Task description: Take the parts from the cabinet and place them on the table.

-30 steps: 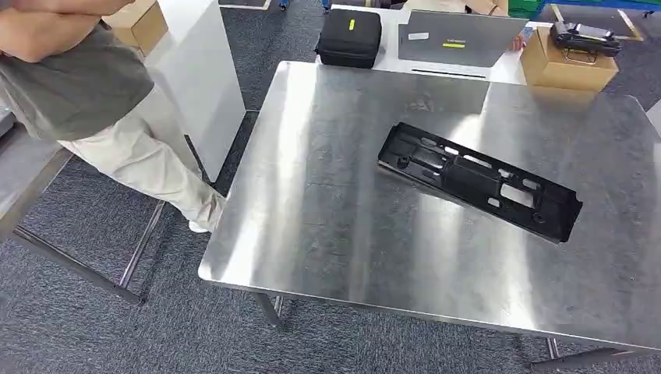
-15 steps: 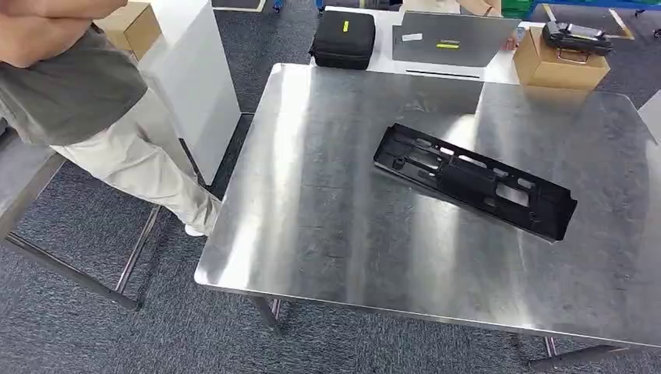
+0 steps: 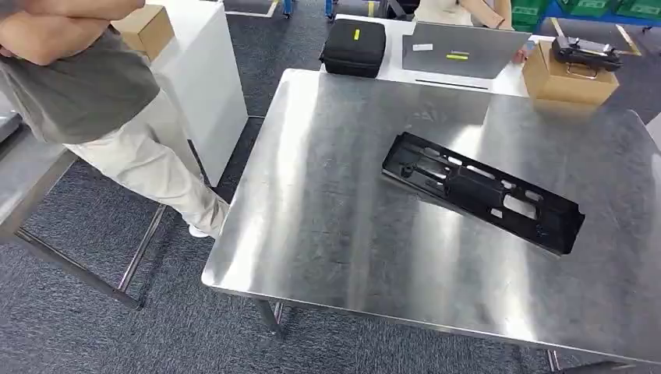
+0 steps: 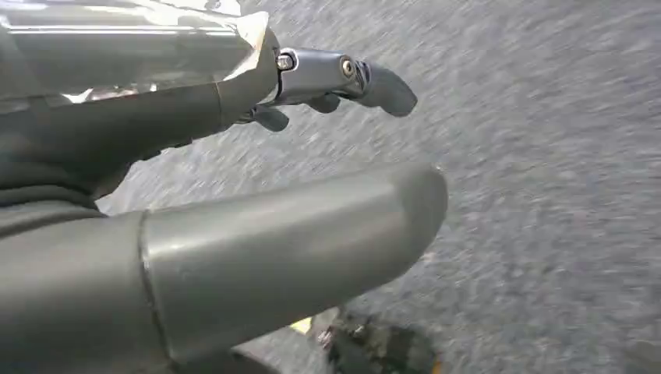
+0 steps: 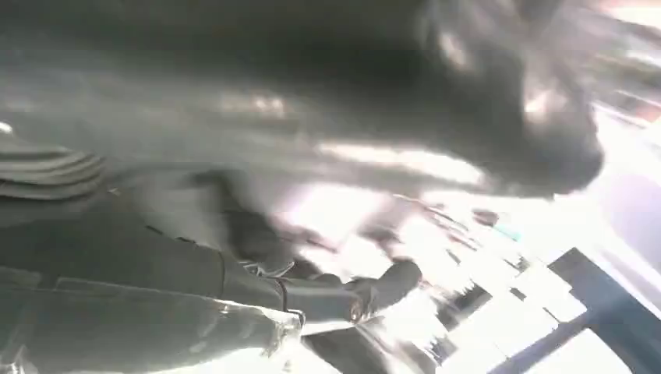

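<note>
A long black plastic part [image 3: 482, 192] with several cut-outs lies flat on the steel table [image 3: 327, 202], slanting across its right half. My left hand [image 4: 234, 195] hangs over grey carpet in the left wrist view. Its thick thumb [image 4: 296, 241] and dark fingers [image 4: 374, 82] stand apart with nothing between them. My right hand [image 5: 234, 273] appears in the blurred right wrist view with its fingers [image 5: 390, 282] stretched out and nothing seen in them.
A person [image 3: 93, 101] with folded arms stands left of the table, beside a white cabinet [image 3: 206, 70]. Behind the table are a black case [image 3: 355, 47], a grey laptop [image 3: 460, 48] and a cardboard box [image 3: 569, 78]. Another steel table [image 3: 23, 179] stands far left.
The whole head picture has shifted a little, so the camera moved. The black part lies in the same spot on the table.
</note>
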